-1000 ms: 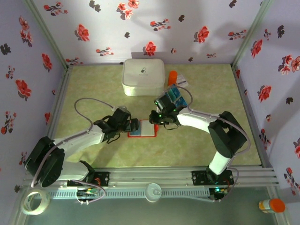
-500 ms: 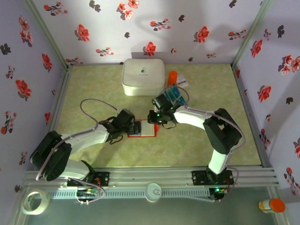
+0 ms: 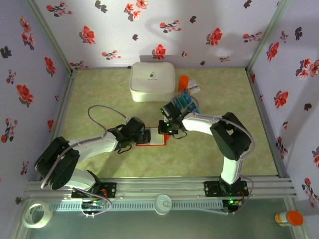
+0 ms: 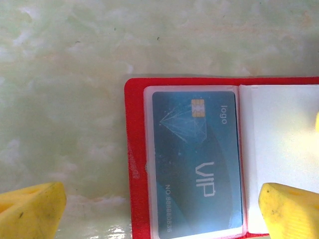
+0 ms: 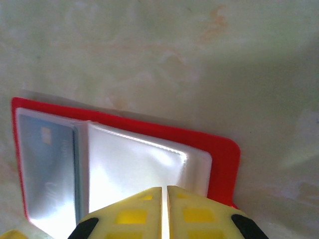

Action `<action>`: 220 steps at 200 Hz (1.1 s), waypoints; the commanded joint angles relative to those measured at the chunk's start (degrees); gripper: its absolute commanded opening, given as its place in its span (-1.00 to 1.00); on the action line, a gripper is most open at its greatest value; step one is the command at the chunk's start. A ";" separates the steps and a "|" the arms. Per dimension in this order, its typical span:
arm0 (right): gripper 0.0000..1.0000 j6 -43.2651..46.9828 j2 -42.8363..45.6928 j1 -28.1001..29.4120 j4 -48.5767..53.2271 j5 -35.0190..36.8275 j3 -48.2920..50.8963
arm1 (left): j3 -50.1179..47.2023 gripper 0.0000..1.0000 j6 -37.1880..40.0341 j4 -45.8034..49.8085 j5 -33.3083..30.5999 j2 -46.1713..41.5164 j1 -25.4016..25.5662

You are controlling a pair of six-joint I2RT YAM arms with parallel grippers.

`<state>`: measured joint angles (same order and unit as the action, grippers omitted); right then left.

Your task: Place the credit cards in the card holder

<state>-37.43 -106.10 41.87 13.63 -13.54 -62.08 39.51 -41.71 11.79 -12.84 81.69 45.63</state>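
Left wrist view looks down on the open card holder [image 4: 132, 149], near the middle of the tabletop [image 4: 65, 74], with one card [image 4: 197, 164] in its pocket, long axis crossing the line between the left gripper's [image 4: 159, 211] widely spread fingers. Over the holder's empty pale side the right gripper [image 5: 164, 199] has its fingertips pressed together, nothing seen between them. More credit cards [image 3: 185, 102] lie behind it toward the far edge, nearer the right arm, which probably suits fetching the next.
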 commanded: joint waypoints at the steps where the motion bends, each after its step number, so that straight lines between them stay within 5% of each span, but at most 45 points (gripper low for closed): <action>1: -0.78 0.98 -1.50 -0.48 1.02 0.40 -1.63 | 0.93 0.99 -1.04 -0.52 -0.17 0.87 0.69; 131: -0.80 -4.96 -1.98 0.98 -7.11 -3.86 0.96 | 0.36 0.99 -1.93 -1.93 -0.16 0.87 2.30; 220: -0.81 -0.04 0.85 -0.03 -0.77 0.31 -0.83 | 0.27 0.99 -2.17 -2.21 -0.34 1.37 2.80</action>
<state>-39.42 -106.83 42.26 9.89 -15.18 -61.78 39.51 -43.07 10.07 -12.84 82.35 47.81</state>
